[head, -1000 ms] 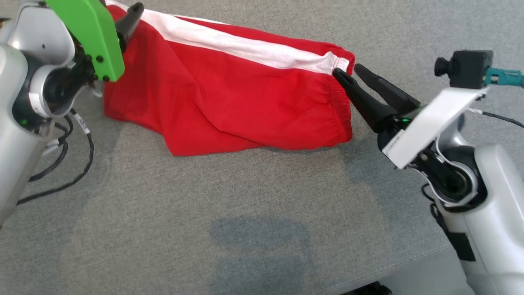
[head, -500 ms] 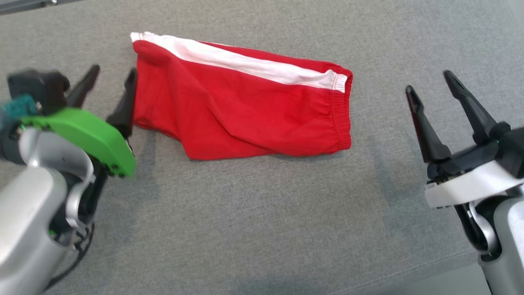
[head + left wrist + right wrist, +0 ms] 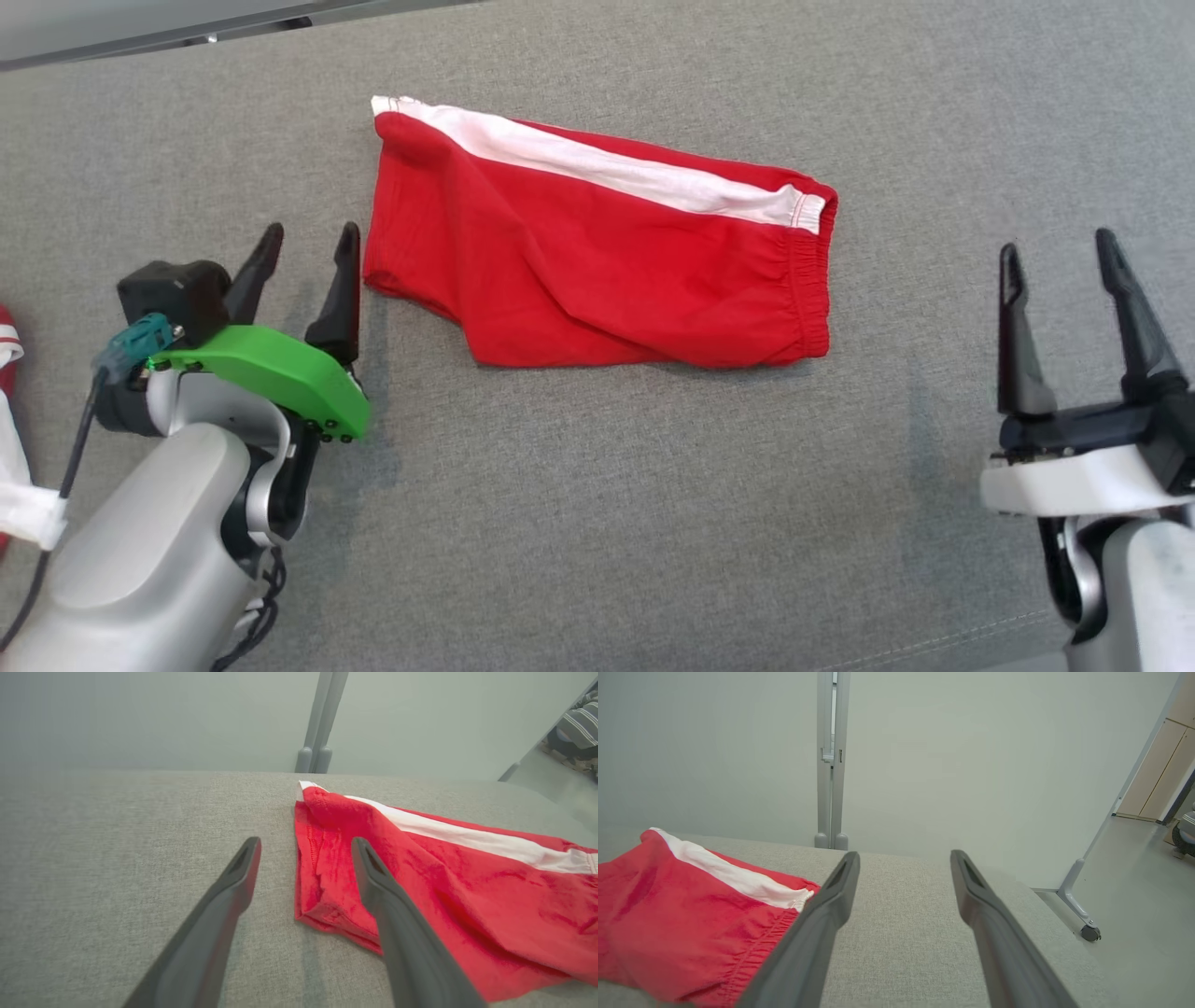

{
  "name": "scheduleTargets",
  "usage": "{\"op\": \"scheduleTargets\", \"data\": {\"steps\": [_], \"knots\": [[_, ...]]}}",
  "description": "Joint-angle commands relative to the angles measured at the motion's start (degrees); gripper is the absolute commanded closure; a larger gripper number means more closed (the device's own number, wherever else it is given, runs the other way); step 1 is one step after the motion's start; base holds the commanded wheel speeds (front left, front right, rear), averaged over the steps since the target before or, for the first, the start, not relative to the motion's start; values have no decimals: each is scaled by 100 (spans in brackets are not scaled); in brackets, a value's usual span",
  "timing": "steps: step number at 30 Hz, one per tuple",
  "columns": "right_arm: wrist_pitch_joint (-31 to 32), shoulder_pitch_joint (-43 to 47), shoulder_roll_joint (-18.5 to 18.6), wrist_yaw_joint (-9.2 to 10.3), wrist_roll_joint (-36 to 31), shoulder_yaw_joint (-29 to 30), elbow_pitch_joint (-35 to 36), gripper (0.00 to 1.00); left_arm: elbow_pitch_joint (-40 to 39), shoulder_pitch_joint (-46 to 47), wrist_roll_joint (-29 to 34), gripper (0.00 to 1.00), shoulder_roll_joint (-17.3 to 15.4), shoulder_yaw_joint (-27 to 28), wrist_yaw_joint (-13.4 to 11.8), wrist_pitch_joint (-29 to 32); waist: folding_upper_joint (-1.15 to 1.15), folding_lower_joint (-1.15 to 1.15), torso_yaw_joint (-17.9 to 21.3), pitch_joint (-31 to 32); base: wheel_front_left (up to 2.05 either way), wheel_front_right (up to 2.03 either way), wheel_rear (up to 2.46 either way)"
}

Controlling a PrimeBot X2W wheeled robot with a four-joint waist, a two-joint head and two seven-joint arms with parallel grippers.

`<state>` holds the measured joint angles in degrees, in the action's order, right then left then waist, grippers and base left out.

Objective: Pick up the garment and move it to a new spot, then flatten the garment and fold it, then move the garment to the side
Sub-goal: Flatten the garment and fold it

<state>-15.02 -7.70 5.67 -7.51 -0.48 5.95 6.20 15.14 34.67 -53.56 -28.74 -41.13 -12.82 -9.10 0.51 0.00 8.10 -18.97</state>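
Note:
A pair of red shorts (image 3: 597, 252) with a white side stripe lies folded on the grey fabric surface (image 3: 597, 504), its elastic waistband at the right end. My left gripper (image 3: 311, 245) stands open just left of the shorts' leg end, touching nothing. In the left wrist view the shorts (image 3: 448, 891) lie to the right of my open fingers (image 3: 233, 896), partly behind the right one. My right gripper (image 3: 1057, 250) is open and empty, well to the right of the waistband. The right wrist view has the shorts (image 3: 691, 914) at its lower left.
Another red and white garment (image 3: 7, 373) peeks in at the head view's left edge. The surface's far edge (image 3: 233, 23) runs along the top. A pale wall, a grey post (image 3: 830, 765) and a floor with a caster (image 3: 1088, 933) lie beyond the surface.
Both grippers have let go of the shorts, opened and drawn back toward me. The shorts now lie flat on the surface. The head camera has also shifted.

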Motion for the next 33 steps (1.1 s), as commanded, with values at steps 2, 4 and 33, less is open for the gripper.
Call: {"op": "scheduleTargets", "data": {"steps": [2,4,33], "knots": [[-17,216,-101,4,-62,20,-72,0,329,53,-258,0,240,-27,244,97,-51,0,51,47,0,0,0],[-18,317,-179,4,-51,23,-114,0,561,86,-423,0,368,-87,401,320,-51,0,74,85,0,0,0],[-20,568,-275,4,428,-64,-283,0,1684,500,-1263,100,418,-160,617,2148,-51,0,513,106,0,0,0]]}}
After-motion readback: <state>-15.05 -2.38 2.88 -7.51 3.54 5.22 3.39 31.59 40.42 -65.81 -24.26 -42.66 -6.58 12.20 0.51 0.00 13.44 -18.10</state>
